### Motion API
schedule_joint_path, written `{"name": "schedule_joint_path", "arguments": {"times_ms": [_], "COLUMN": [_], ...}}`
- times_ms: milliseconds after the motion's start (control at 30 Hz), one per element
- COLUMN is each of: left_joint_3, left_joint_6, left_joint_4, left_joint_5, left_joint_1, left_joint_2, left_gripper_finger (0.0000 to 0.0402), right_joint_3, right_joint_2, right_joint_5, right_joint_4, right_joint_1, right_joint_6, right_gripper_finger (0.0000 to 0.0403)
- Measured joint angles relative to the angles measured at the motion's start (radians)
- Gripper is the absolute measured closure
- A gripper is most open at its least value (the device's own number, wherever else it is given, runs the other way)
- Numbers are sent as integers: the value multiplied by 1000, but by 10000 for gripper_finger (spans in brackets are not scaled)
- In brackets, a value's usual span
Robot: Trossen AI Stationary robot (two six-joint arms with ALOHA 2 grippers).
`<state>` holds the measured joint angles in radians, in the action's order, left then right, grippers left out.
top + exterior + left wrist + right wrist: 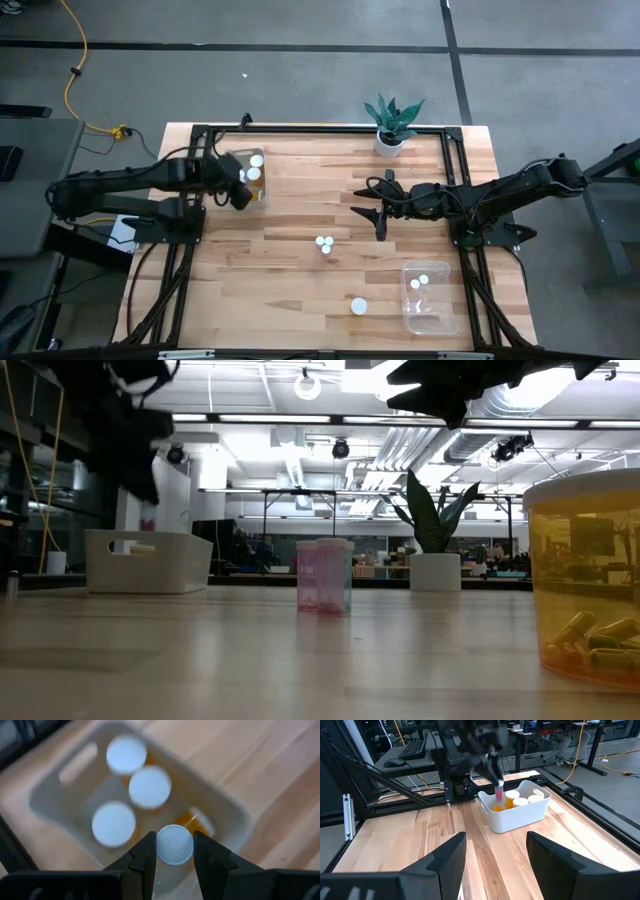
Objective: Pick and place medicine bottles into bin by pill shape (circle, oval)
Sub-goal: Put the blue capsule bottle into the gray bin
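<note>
My left gripper (174, 841) is shut on a pinkish bottle with a white cap (175, 845) over the white left bin (262, 160). That bin holds four white-capped orange bottles (149, 786). My right gripper (368, 205) hangs open and empty above mid-table; it also shows in the right wrist view (496, 837). Three bottles (325, 243) stand together at mid-table, one (359, 306) stands near the front edge, and two (419, 282) stand in the clear right bin (440, 320). My left gripper pinches the bottle at its top, one finger on each side of the cap (161, 851). The fingers come from above, pointing down. The bottle (498, 794) hangs upright below them, its lower end at about the bin's rim height.
A white plant pot (389, 143) stands at the table's far edge. In the low view, pink and greenish bottles (323, 575) stand mid-table and an orange bottle of capsules (590, 590) stands close by. Bare wood lies between the bins.
</note>
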<state>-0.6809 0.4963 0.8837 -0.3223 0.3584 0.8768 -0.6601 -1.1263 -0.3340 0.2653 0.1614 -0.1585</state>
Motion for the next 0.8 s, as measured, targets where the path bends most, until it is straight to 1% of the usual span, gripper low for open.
{"name": "schedule_joint_path", "arguments": {"times_ms": [133, 200, 267, 367, 433, 600, 800], "left_joint_3": [96, 129, 147, 144, 144, 145, 145], "left_joint_6": [59, 59, 70, 68, 42, 6, 38], "left_joint_4": [-89, -154, -169, -201, -198, -189, -188], "left_joint_5": [-39, -60, -76, -127, -144, -138, -133], "left_joint_1": [0, 1, 1, 0, 2, 1, 1], "left_joint_2": [-1, -2, 0, -2, 0, 0, 0], "left_gripper_finger": [305, 305, 305, 304, 304, 304, 297], "right_joint_3": [0, 0, 0, 0, 0, 0, 0], "right_joint_2": [0, 0, 0, 0, 0, 0, 0], "right_joint_5": [0, 0, -1, -1, -1, 0, 0], "right_joint_4": [0, 0, 0, 1, 1, 1, 1], "right_joint_1": [-1, -5, -9, -17, -20, -20, -20], "right_joint_6": [0, -1, -6, -25, -24, -21, -21], "right_gripper_finger": [201, 201, 201, 201, 201, 201, 201]}}
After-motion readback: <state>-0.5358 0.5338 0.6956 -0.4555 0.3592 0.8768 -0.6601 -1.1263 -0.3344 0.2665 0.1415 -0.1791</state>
